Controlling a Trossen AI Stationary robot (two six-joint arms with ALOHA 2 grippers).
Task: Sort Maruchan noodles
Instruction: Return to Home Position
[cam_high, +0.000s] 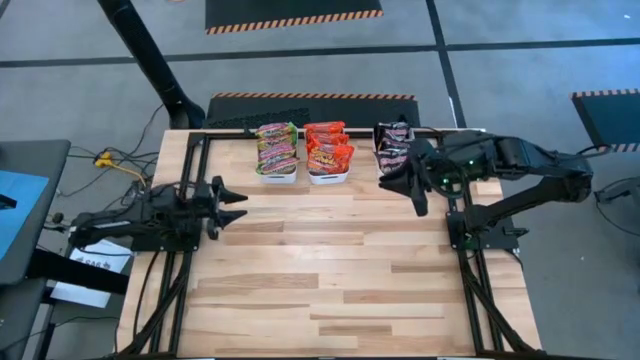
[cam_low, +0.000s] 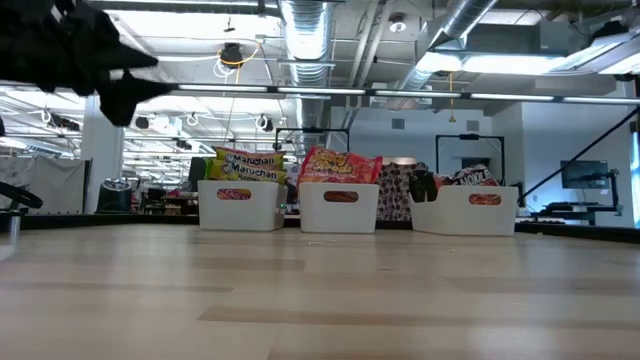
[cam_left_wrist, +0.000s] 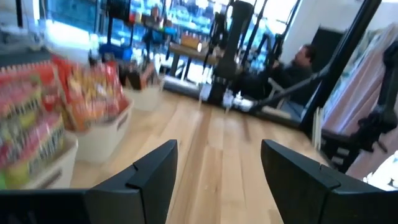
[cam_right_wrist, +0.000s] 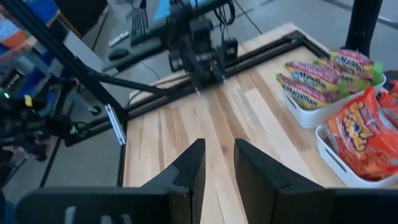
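Sorting looks done, Maruchan noodles (cam_high: 328, 150) sitting by colour in the three white bins (cam_high: 277, 178), so I'd just swing the right gripper (cam_high: 416, 200), near the bins, narrowly open and empty, back home; left gripper (cam_high: 240, 205) waits at the table's left, half open, empty.

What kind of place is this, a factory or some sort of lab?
Probably a robotics lab or workshop in an industrial hall. Exposed ducts cross the ceiling, hazard-striped mats lie on the floor, and a wooden table carries two arms, left gripper and right gripper open.
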